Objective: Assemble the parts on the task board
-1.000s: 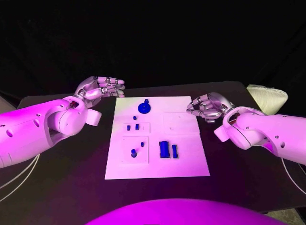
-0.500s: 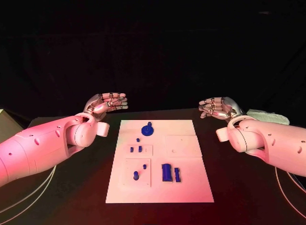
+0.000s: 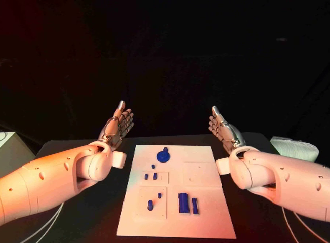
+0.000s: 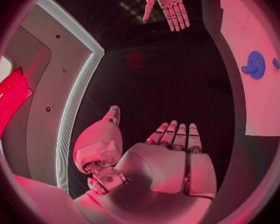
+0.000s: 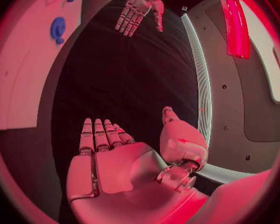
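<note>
Left hand [image 3: 116,126] flat, fingers straight, holding nothing, right hand [image 3: 224,130] likewise

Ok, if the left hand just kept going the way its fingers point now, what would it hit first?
Probably nothing: the left hand is flat and open, fingers aimed forward and down past the far end of the white board. Beyond them there is just dark space, though depth is hard to judge.
</note>
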Robot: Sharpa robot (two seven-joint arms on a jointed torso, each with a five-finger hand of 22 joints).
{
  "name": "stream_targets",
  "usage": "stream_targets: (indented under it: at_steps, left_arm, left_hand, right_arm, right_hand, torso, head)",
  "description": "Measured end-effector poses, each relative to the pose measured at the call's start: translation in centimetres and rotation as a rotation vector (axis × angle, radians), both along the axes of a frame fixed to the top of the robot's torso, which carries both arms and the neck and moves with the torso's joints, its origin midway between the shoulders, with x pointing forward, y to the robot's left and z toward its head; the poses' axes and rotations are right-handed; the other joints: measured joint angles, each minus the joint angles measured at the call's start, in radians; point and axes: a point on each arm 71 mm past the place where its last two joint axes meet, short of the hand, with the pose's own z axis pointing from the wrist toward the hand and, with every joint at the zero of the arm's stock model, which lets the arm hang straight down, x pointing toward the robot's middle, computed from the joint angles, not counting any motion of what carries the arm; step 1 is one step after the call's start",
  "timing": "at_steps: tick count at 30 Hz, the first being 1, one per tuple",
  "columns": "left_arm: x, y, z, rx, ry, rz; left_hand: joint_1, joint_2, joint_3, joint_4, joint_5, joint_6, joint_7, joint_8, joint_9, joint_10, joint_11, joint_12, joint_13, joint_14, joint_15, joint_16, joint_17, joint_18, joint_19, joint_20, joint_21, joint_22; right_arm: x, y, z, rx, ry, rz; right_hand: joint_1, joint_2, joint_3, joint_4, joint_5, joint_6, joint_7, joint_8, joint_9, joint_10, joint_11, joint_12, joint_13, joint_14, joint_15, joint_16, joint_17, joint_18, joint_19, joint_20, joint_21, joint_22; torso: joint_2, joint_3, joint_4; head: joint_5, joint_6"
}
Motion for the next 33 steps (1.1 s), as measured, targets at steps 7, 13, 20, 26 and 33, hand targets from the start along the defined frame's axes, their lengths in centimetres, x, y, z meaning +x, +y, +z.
stream_targets:
  at_steps: [7,13,20,26,33]
  left_arm:
    - [-3.0,-2.8,-0.2,0.010,0.019,0.054]
    - [-4.6,-3.8,-0.1,0.036,0.025,0.122]
    - [-5.4,-4.0,0.0,0.069,0.023,0.195]
    - [-5.5,-3.8,0.0,0.084,0.020,0.226]
    - [-5.5,-3.7,0.0,0.091,0.018,0.241]
  left_hand:
    - [-0.222,0.011,-0.029,-0.004,-0.008,-0.048,-0.010,-0.013,-0.013,-0.088,-0.010,-0.005,-0.003,-0.046,-0.007,-0.013,-0.015,0.000,-0.040,-0.016,-0.013,-0.020]
    - [-0.291,0.015,-0.038,-0.004,-0.010,-0.063,-0.014,-0.015,-0.016,-0.113,-0.014,-0.005,-0.004,-0.062,-0.012,-0.017,-0.018,0.000,-0.055,-0.023,-0.018,-0.026]
    - [-0.317,0.017,-0.043,-0.004,-0.012,-0.069,-0.014,-0.017,-0.018,-0.124,-0.014,-0.005,-0.005,-0.069,-0.012,-0.017,-0.020,0.000,-0.058,-0.026,-0.018,-0.029]
    - [-0.317,0.017,-0.043,-0.004,-0.012,-0.069,-0.014,-0.017,-0.018,-0.124,-0.014,-0.005,-0.005,-0.069,-0.012,-0.017,-0.021,0.000,-0.058,-0.026,-0.018,-0.029]
    - [-0.317,0.017,-0.043,-0.004,-0.012,-0.069,-0.014,-0.017,-0.018,-0.123,-0.014,-0.005,-0.005,-0.069,-0.013,-0.017,-0.021,0.000,-0.058,-0.026,-0.018,-0.029]
  right_arm:
    - [-2.0,2.7,0.5,0.114,0.011,-0.028]
    - [-2.3,2.7,0.5,0.131,0.013,-0.066]
    - [-2.3,2.5,0.5,0.135,0.012,-0.093]
    - [-2.3,2.4,0.5,0.136,0.012,-0.102]
    - [-2.3,2.4,0.5,0.137,0.012,-0.107]
  right_hand:
    - [-0.191,0.012,-0.030,-0.006,-0.011,-0.049,-0.010,-0.011,-0.022,-0.093,-0.007,-0.008,-0.020,-0.093,-0.004,-0.023,-0.028,0.000,-0.100,-0.009,-0.004,-0.040]
    - [-0.267,0.016,-0.045,-0.008,-0.016,-0.069,-0.015,-0.019,-0.029,-0.128,-0.010,-0.012,-0.028,-0.127,-0.006,-0.033,-0.037,-0.012,-0.138,-0.014,-0.004,-0.054]
    - [-0.272,0.017,-0.045,-0.008,-0.016,-0.071,-0.016,-0.019,-0.031,-0.131,-0.011,-0.012,-0.029,-0.130,-0.006,-0.034,-0.040,-0.015,-0.140,-0.014,-0.004,-0.057]
    - [-0.272,0.017,-0.044,-0.008,-0.016,-0.071,-0.016,-0.019,-0.031,-0.131,-0.011,-0.012,-0.029,-0.130,-0.006,-0.034,-0.040,-0.015,-0.140,-0.014,-0.004,-0.057]
    - [-0.272,0.017,-0.044,-0.008,-0.016,-0.071,-0.016,-0.019,-0.031,-0.131,-0.011,-0.012,-0.028,-0.130,-0.006,-0.034,-0.040,-0.015,-0.140,-0.014,-0.004,-0.057]
  torso:
    - [-0.019,0.0019,0.0166]
    - [-0.023,0.0019,0.0199]
    - [-0.024,0.0022,0.0209]
    - [-0.024,0.0022,0.0211]
    - [-0.025,0.0022,0.0211]
  head:
    - [0.000,0.031]
    - [0.000,0.035]
    - [0.000,0.035]
    - [0.000,0.035]
    - [0.000,0.035]
